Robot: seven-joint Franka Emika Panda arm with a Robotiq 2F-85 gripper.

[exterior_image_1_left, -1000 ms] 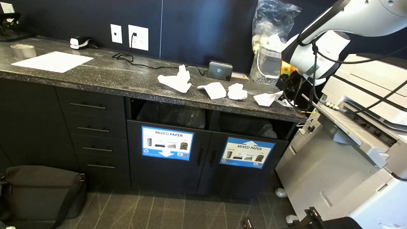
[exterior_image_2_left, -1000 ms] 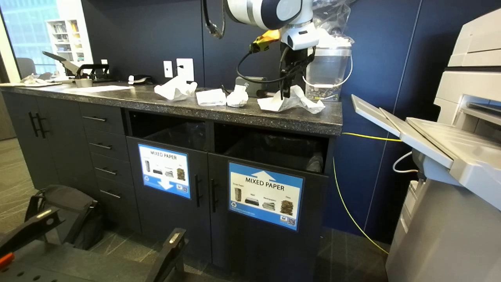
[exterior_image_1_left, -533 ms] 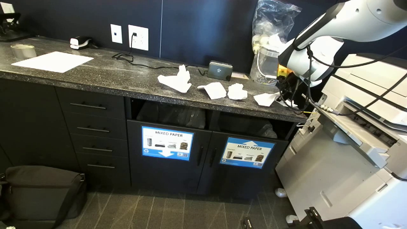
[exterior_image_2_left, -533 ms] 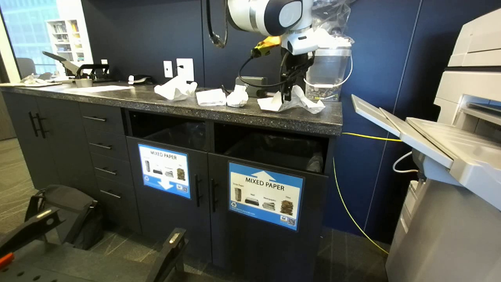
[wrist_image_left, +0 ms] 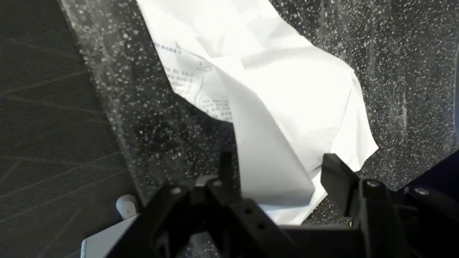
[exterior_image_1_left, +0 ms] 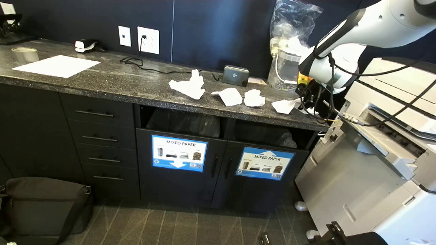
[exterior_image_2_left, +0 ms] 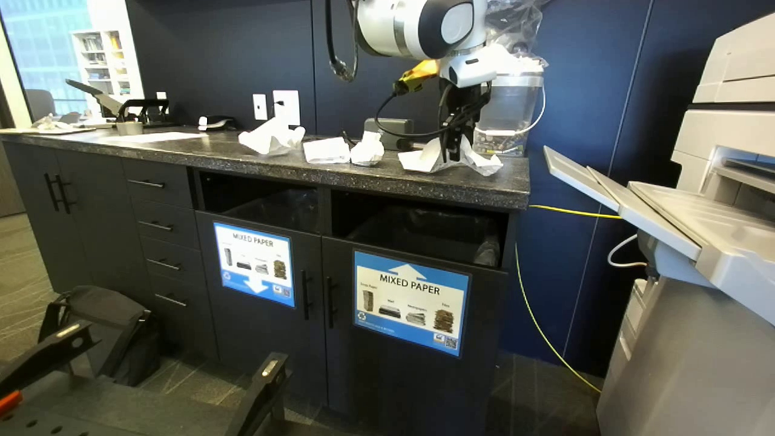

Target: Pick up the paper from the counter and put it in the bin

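Note:
A crumpled white paper [wrist_image_left: 287,89] lies at the right end of the dark speckled counter [exterior_image_1_left: 119,81]; it shows in both exterior views [exterior_image_1_left: 283,106] [exterior_image_2_left: 421,158]. My gripper [wrist_image_left: 277,159] is open, low over this paper, pointing down. In the wrist view a raised fold of the paper stands between the two fingers, and no grip shows. In an exterior view the gripper [exterior_image_2_left: 451,156] covers the paper's middle. A small, low white wad [exterior_image_1_left: 254,98] lies left of it. The bin [exterior_image_2_left: 418,224] is the dark opening below the counter edge, over a wide pale sign.
A folded paper [exterior_image_1_left: 230,97] and a larger peaked crumple [exterior_image_1_left: 187,85] lie further left, then a flat white sheet [exterior_image_1_left: 56,65]. A clear bucket [exterior_image_2_left: 508,112] stands behind the gripper. A dark box [exterior_image_1_left: 235,75] sits near the wall. A printer [exterior_image_1_left: 361,163] stands at the right.
My gripper has moved down and slightly right toward the paper in an exterior view. The papers have not visibly moved.

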